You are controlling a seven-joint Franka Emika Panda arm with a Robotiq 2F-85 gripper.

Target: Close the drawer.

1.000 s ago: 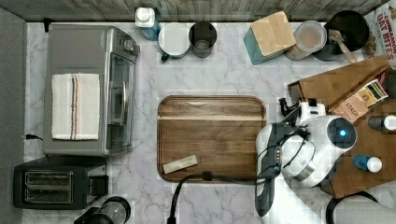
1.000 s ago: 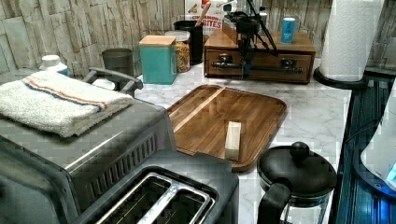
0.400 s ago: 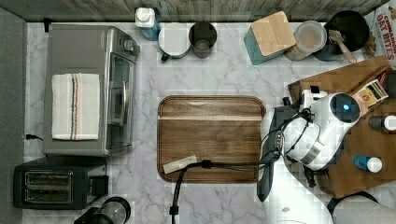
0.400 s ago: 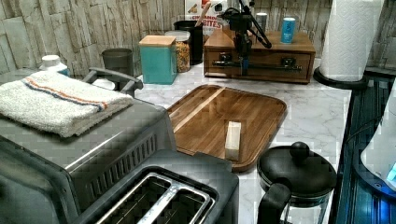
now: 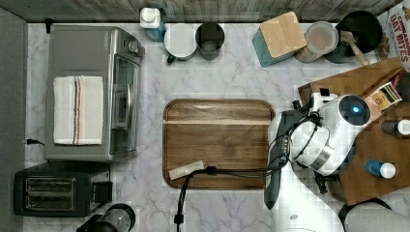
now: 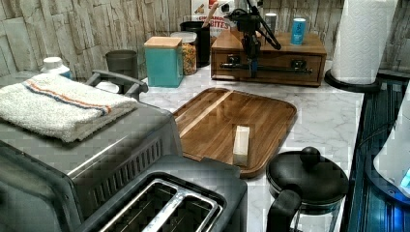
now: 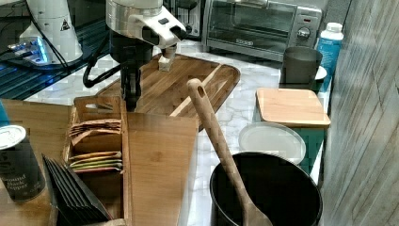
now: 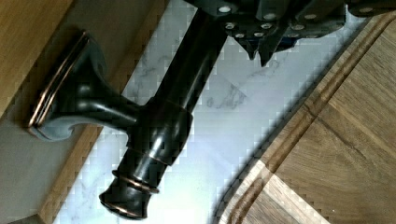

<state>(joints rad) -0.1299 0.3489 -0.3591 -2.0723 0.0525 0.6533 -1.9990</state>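
- While the gripper hangs at the drawer front in the left view, its closed fingers are in front of the dark handle bar; they are not clenched on it.
- Judged from the flush front, closing looks finished; the gripper now stays still.
- Drawer sits behind the serving tray in the left view.

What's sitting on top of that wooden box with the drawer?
On top of the wooden box stand a blue can, a second can and a tea-bag box. The arm covers part of the top; the drawer's inside is hidden.
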